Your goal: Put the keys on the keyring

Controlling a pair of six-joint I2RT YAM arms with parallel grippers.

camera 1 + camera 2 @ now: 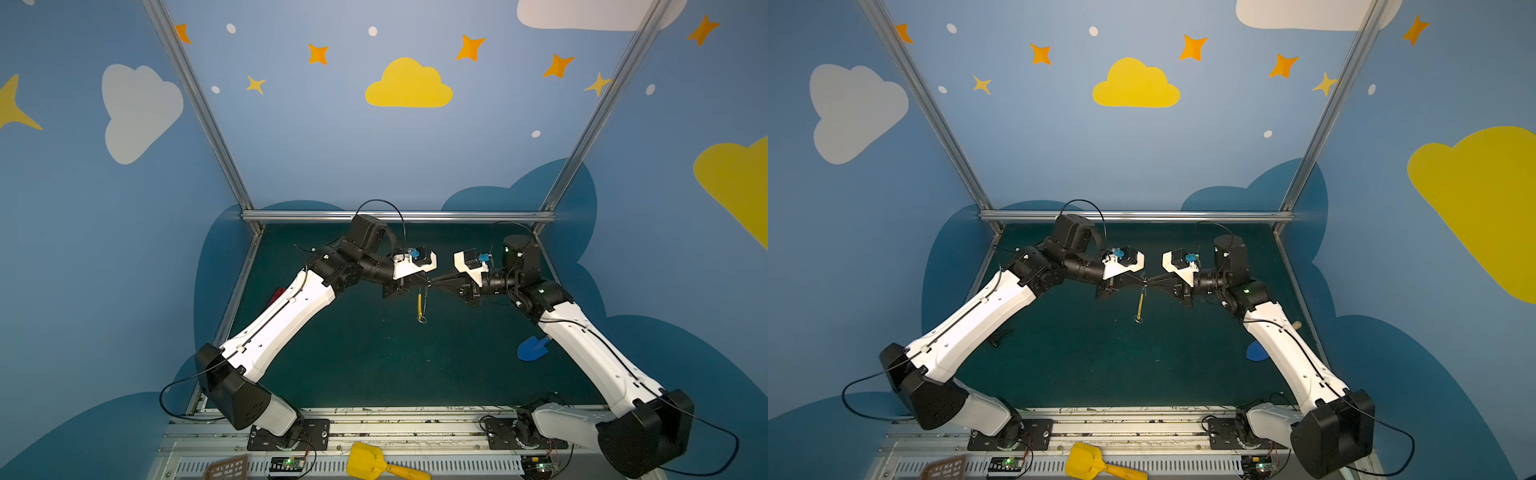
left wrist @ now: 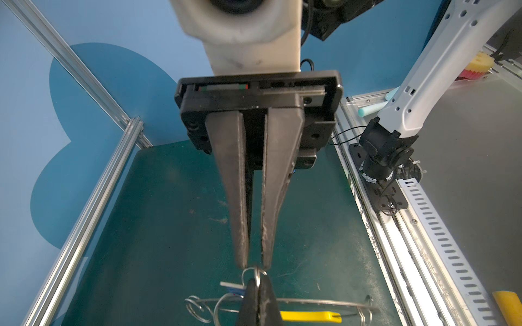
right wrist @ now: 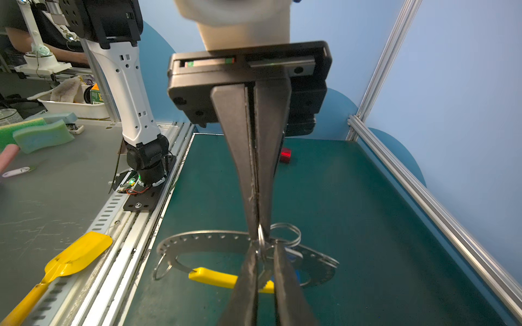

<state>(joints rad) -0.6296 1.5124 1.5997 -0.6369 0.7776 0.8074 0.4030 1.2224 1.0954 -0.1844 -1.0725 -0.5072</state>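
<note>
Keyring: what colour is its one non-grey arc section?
Yellow. The keyring's arc section shows best in the right wrist view.

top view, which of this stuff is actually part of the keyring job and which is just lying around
job:
keyring (hanging in the air)
keys (blue tag)
left gripper
right gripper

lying about:
blue shovel
yellow shovel
red block
brown mesh piece

I can't read a single word, number or brand from here. The nearest thing to print is on a small green and orange box [image 3: 97, 95] in the right wrist view, and its lettering is too small and blurred for me to make out.
</note>
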